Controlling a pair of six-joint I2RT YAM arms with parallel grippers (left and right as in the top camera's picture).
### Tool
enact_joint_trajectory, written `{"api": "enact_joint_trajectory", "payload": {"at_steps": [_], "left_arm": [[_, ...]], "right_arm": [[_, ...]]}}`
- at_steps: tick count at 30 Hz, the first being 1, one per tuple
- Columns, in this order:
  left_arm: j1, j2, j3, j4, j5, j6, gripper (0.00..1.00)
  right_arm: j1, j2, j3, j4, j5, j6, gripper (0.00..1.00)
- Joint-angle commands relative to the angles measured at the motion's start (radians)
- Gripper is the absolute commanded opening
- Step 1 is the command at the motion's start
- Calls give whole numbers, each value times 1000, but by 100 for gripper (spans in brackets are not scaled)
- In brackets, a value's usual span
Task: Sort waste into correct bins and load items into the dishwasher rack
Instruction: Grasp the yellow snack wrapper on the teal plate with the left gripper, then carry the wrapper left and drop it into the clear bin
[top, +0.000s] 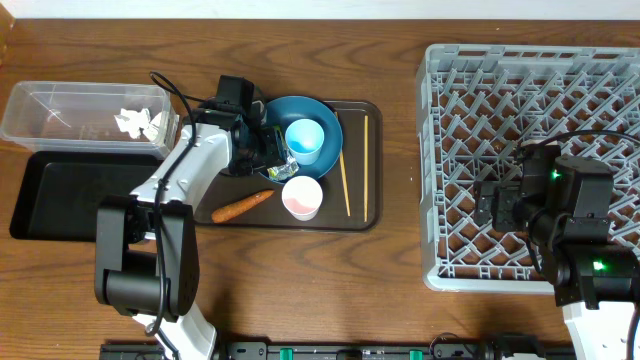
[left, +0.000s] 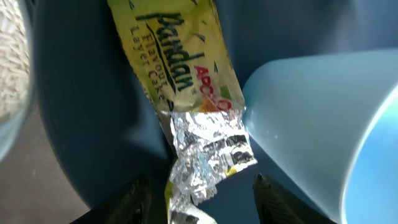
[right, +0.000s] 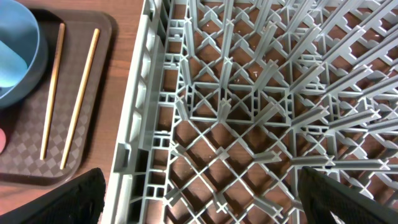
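Left hand (left: 200, 196) released, straddling snack wrapper (left: 174, 62) in dark blue bowl (top: 296, 108); right hand (right: 199, 193) released over dishwasher rack (right: 142, 118)

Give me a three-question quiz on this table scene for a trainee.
1. True or false: the carrot lies in the black tray.
2. Between the jaws of the open left hand lies: A tissue, B snack wrapper, C chopstick.
3. How many dishes are in the dishwasher rack?
Key: 1 false, it lies on the brown serving tray; 2 B; 3 none.
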Motion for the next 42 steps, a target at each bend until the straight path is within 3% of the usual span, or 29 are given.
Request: {"api": "enact_joint_trajectory", "payload": {"at_steps": [1, 5, 8, 17, 31, 42], "left_arm": [[0, 8, 4, 14, -16, 13, 55], [0, 8, 4, 16, -16, 13, 45], [0, 8, 4, 16, -15, 13, 30], [0, 8, 4, 1, -15, 13, 6], [92, -135, 52, 2, -16, 27, 6], [344, -328, 72, 180, -16, 47, 6]], "right_arm": [[6, -5, 17, -1, -7, 14, 98], [6, -5, 17, 0, -7, 14, 98], [6, -5, 17, -1, -7, 14, 98], [6, -5, 17, 0, -7, 14, 98], [6, -5, 17, -1, -7, 14, 98], [6, -5, 17, 3, -7, 10, 98]]}}
